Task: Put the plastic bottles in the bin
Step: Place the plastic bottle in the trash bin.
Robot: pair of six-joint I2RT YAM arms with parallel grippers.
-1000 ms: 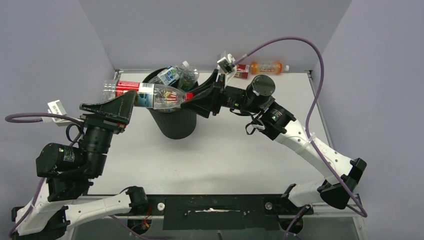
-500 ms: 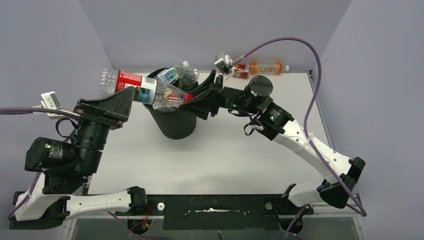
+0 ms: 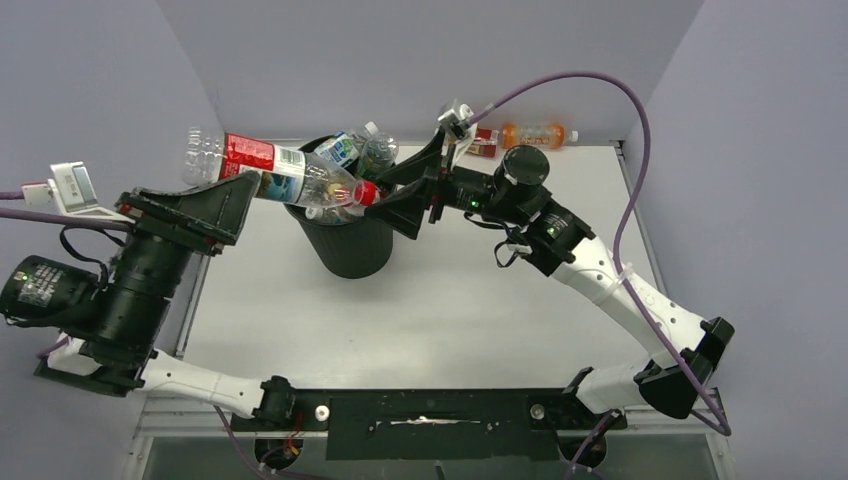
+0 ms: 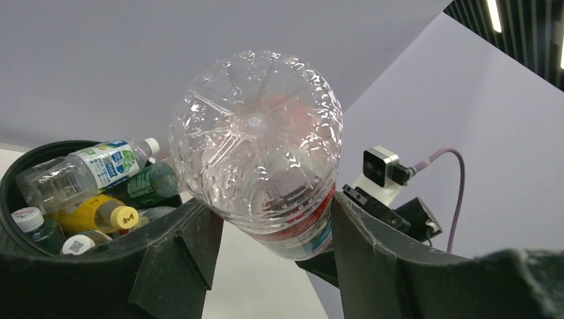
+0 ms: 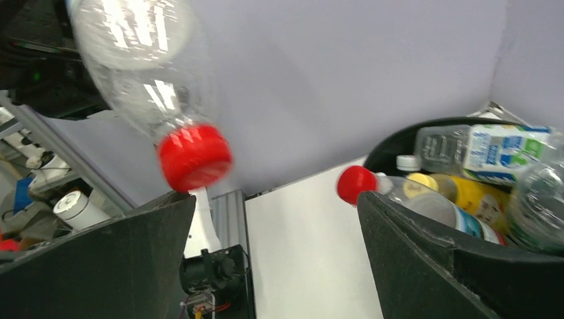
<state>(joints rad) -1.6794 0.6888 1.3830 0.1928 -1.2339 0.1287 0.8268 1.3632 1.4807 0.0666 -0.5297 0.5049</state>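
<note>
Logging from the overhead view. Item one: the red-label bottle (image 3: 270,170), pinched round its lower body by the left gripper (image 3: 243,192) at 9 o'clock of the bin (image 3: 350,255). Its neck is tipped down over the rim, held so, I judge, to slide in cap-first. Item two: the right gripper (image 3: 398,195), at 3 o'clock of the bin, jaws spread wide either side of the red cap (image 3: 366,192) and gripping nothing, so the left arm alone carries the load. Item three: an orange bottle (image 3: 535,133) lying by the back wall, 1 o'clock on the table, well apart from both arms and not yet binned.

Left wrist view: the bottle's clear base fills the frame, wedged between both fingers (image 4: 183,242). Bin at 8 o'clock, heaped with a blue-and-white bottle (image 4: 93,169), a yellow bottle (image 4: 100,214) and others beneath.

Right wrist view: the fingers here are wide apart, the cap floating at 10 o'clock, free of both. Bin at 3 o'clock, brimful. My worry is the incoming bottle perching on the heap rather than dropping in.
</note>
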